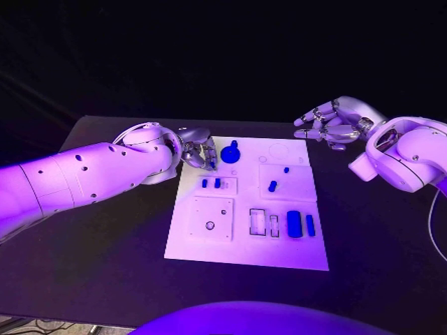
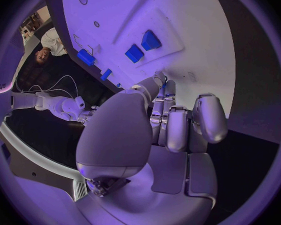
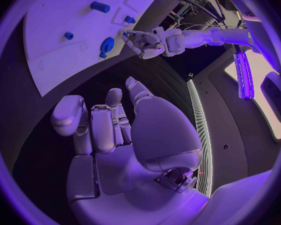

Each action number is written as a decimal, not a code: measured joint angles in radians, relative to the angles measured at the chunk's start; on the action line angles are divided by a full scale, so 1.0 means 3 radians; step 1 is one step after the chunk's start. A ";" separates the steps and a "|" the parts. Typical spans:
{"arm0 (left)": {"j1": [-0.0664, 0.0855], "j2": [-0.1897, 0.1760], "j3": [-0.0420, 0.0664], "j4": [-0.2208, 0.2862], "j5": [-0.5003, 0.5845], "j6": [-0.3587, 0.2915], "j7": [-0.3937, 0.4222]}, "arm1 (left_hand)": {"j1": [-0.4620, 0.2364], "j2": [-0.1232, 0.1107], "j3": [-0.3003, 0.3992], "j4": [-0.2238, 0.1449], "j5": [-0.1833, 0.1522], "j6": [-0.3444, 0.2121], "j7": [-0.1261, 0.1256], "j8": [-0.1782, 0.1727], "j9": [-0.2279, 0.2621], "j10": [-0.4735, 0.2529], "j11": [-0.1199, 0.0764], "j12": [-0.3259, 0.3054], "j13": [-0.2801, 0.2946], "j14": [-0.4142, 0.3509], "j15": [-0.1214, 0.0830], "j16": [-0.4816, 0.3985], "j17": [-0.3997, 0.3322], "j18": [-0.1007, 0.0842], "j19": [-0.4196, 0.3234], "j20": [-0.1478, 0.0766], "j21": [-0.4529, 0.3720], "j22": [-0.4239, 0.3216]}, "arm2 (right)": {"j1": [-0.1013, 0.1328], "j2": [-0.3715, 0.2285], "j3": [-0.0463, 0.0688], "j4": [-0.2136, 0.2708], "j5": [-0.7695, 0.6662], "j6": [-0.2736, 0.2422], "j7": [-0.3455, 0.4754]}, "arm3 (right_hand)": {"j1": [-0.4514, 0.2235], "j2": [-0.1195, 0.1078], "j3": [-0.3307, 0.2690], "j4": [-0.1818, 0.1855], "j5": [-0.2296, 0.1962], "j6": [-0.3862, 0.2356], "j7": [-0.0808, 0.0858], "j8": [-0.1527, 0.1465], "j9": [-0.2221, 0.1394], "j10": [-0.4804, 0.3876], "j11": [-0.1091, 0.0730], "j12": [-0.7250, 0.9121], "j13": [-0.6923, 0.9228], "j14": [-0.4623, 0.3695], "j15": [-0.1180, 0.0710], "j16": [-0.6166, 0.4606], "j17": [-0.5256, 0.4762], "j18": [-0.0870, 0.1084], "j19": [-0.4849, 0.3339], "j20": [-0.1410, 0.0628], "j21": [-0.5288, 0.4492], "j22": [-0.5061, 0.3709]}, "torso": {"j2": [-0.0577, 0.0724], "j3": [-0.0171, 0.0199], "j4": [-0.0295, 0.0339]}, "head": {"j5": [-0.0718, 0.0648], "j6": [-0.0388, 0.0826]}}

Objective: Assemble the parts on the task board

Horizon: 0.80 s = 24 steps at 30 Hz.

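left hand [image 1: 196, 150]: fingertips at the task board's [image 1: 246, 255] left edge are just left of the blue keyhole-shaped part [image 1: 230, 153], not touching it.
left hand, wrist view: palm covers the board's near edge; fingertips end close to the two blue blocks [image 2: 142, 46].
small holes at the board's far right corner [image 1: 284, 150]: too faint to tell their shape.
right hand [image 1: 332, 123]: fingers curled, inside of the palm hidden.

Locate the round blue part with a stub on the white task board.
In the head view, the round blue part lies at the white task board's far left edge, right beside the left hand's fingertips.
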 measured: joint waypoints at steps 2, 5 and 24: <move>-0.0002 0.0001 0.0000 0.0003 0.0001 0.0013 0.0000 | 0.0000 0.0000 0.0000 0.0000 0.0000 0.0000 0.0000 0.0000 0.0000 0.0000 0.0000 0.0000 0.0000 0.0000 0.0000 0.0000 0.0000 0.0000 0.0000 0.0000 0.0000 0.0000 | 0.0000 0.0001 0.0000 0.0000 0.0000 0.0001 0.0000 | 0.0000 0.0000 0.0000 0.0000 0.0000 0.0000 0.0000 0.0000 0.0000 0.0000 0.0000 0.0000 0.0000 0.0000 0.0000 0.0000 0.0000 0.0000 0.0000 0.0000 0.0000 0.0000 | 0.0000 0.0000 0.0000 | -0.0002 -0.0001; -0.0003 0.0007 0.0000 0.0012 0.0003 0.0031 0.0000 | 0.0000 0.0000 0.0000 0.0000 0.0000 0.0000 0.0000 0.0000 0.0000 0.0000 0.0000 0.0000 -0.0001 0.0000 0.0000 0.0000 -0.0006 0.0000 0.0000 0.0000 -0.0015 -0.0002 | 0.0000 0.0002 0.0000 0.0000 -0.0001 0.0002 0.0000 | 0.0000 0.0000 0.0000 0.0000 0.0000 0.0000 0.0000 0.0000 0.0000 0.0000 0.0000 0.0000 0.0000 0.0000 0.0000 0.0000 0.0000 0.0000 0.0000 0.0000 0.0000 0.0000 | -0.0001 0.0000 0.0000 | -0.0003 -0.0001; -0.0010 0.0030 -0.0004 0.0026 0.0009 0.0057 0.0002 | 0.0000 0.0000 0.0009 -0.0010 0.0000 0.0012 -0.0013 0.0000 -0.0003 0.0022 0.0002 0.0000 -0.0001 0.0000 0.0000 0.0000 -0.0006 0.0000 0.0000 0.0000 -0.0015 -0.0005 | 0.0000 0.0003 0.0000 0.0000 -0.0004 0.0007 0.0000 | 0.0000 0.0000 0.0000 0.0000 0.0000 0.0000 0.0000 0.0000 0.0000 0.0000 0.0000 0.0000 0.0000 0.0000 0.0000 0.0000 0.0000 0.0000 0.0000 0.0000 0.0000 0.0000 | -0.0002 -0.0001 0.0002 | -0.0006 -0.0002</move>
